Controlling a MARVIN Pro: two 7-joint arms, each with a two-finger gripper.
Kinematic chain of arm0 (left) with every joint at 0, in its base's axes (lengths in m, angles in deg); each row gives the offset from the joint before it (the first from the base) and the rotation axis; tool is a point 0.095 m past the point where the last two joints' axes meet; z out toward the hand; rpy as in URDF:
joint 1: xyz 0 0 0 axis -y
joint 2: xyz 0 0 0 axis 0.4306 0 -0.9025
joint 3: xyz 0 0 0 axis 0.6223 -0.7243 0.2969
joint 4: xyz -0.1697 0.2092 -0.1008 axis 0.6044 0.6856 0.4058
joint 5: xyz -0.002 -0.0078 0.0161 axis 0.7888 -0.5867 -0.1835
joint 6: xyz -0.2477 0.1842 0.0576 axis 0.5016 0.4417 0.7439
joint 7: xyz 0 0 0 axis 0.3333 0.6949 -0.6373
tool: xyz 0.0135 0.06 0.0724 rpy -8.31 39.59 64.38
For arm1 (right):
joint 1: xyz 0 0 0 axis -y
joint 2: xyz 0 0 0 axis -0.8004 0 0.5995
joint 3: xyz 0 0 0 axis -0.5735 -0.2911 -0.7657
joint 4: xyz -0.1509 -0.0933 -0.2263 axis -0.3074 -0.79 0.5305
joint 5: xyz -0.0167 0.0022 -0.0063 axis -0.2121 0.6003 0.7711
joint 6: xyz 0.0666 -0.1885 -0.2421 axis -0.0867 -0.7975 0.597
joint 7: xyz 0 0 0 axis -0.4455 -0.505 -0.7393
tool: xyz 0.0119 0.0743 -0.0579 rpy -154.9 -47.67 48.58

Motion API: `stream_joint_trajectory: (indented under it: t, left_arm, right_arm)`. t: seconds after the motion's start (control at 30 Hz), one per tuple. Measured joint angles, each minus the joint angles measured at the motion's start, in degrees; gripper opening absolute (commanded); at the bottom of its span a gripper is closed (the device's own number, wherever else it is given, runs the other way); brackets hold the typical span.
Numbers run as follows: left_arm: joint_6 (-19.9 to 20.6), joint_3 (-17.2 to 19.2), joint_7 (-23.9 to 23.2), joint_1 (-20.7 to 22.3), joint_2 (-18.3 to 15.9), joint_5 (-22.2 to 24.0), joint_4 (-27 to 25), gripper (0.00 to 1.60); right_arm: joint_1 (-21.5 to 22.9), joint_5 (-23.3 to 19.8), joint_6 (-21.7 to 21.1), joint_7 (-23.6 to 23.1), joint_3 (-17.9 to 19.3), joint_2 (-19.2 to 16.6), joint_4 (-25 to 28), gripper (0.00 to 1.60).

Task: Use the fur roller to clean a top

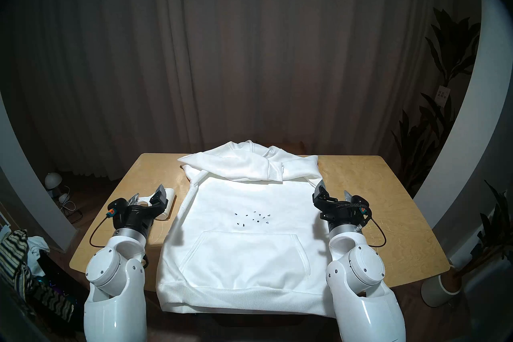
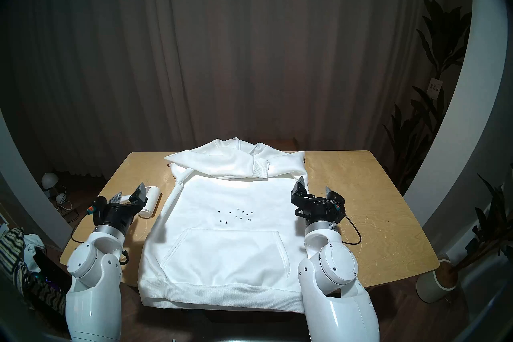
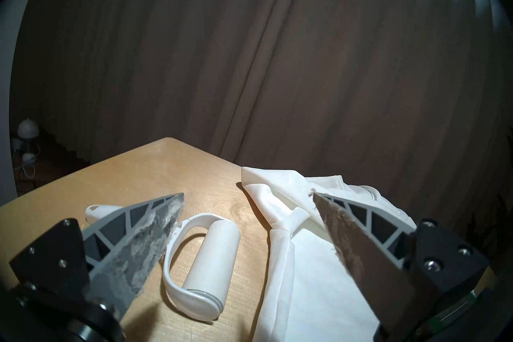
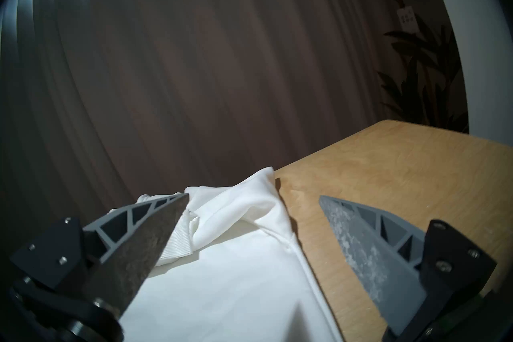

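The white hooded top (image 1: pixel 244 247) lies flat on the wooden table (image 1: pixel 374 208), hood at the far end and pocket near me. Several dark specks (image 1: pixel 253 218) sit on its chest. The white fur roller (image 1: pixel 170 204) lies on the table just left of the top; the left wrist view shows its cylinder (image 3: pixel 212 254) and curved handle. My left gripper (image 1: pixel 147 194) is open and empty just above the roller's handle side. My right gripper (image 1: pixel 334 188) is open and empty over the top's right edge, which also shows in the right wrist view (image 4: pixel 236 277).
A striped cloth pile (image 1: pixel 16 263) lies off the table at the near left. A small white lamp (image 1: pixel 52 180) and cables sit on the floor at the left. A potted plant (image 1: pixel 444 286) stands at the right. A brown curtain hangs behind the table.
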Motion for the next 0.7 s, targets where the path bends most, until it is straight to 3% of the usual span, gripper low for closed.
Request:
stream_joint_trajectory:
  t: [0.17, 0.3, 0.47, 0.7]
  left_arm:
    - [6.0, 2.3, -2.6, -0.8, -1.2, 5.3, -0.8, 1.6]
    - [8.2, 2.6, -3.1, -1.2, -2.7, 5.5, -0.9, 1.6]
    - [12.0, 2.7, -3.1, -1.0, -3.9, 5.5, -0.9, 1.6]
    - [18.8, 8.5, -2.8, 2.3, -1.4, 16.2, 1.7, 1.6]
  right_arm:
    - [-1.2, 4.4, 1.4, 0.4, 1.4, -2.2, 0.3, 1.6]
    - [-1.4, 5.1, 2.6, -2.0, 3.6, -4.5, -0.9, 1.6]
    - [0.2, 5.7, 4.7, -5.1, 6.1, -7.4, -6.0, 1.6]
    - [3.4, 6.2, 5.7, -7.0, 6.5, -8.9, -10.6, 1.6]
